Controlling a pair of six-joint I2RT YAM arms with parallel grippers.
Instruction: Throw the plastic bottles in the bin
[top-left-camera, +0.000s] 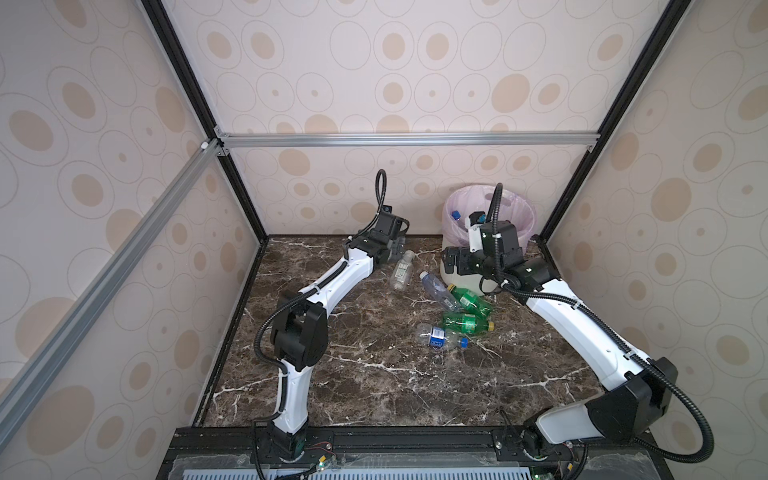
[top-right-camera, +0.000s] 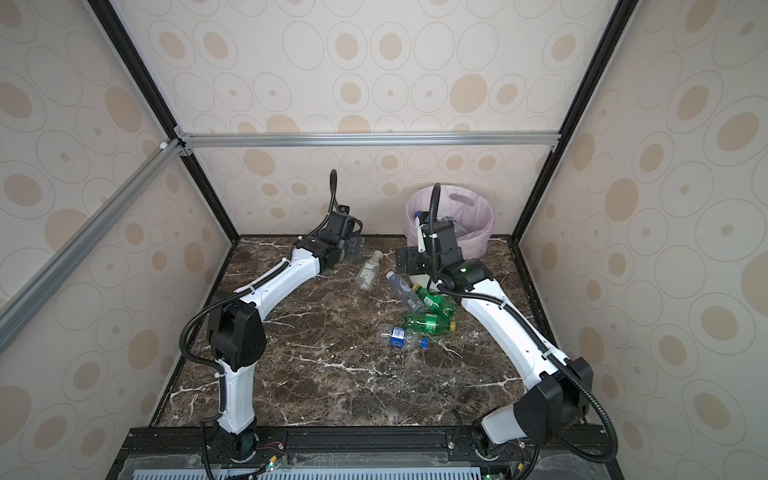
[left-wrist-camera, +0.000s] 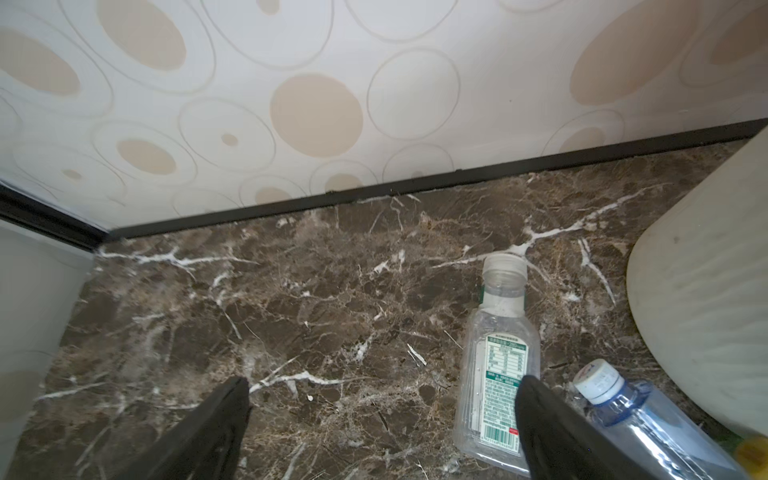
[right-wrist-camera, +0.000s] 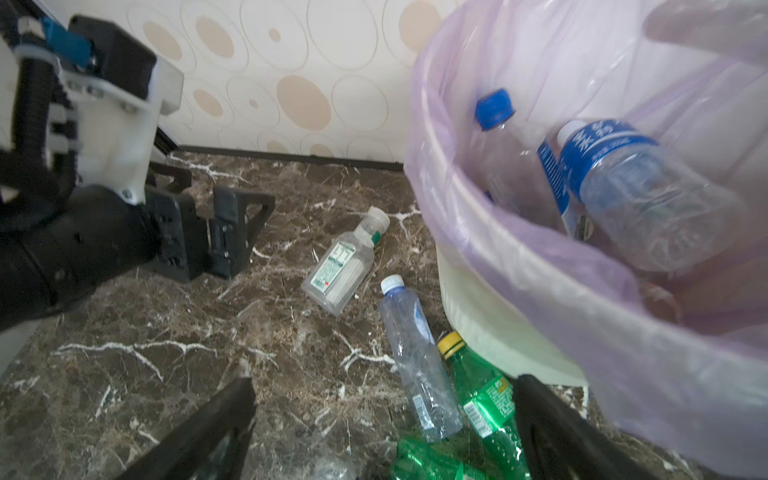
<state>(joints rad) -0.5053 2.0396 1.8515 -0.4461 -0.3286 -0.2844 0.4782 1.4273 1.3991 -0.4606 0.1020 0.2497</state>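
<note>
Much of the bin (top-left-camera: 530, 220) hides behind right arm (top-left-camera: 552, 303); left hand (left-wrist-camera: 382, 380), right hand (right-wrist-camera: 384, 380) spread.

Oval-patterned beige walls (top-left-camera: 415, 62); brown veined marble floor (top-left-camera: 374, 374); aluminium rail (top-left-camera: 407, 139).

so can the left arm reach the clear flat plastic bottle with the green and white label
Probably yes. The left gripper is open right beside the clear flat plastic bottle lying on the marble tabletop, nothing between them; a small sideways shift should centre it.
</note>
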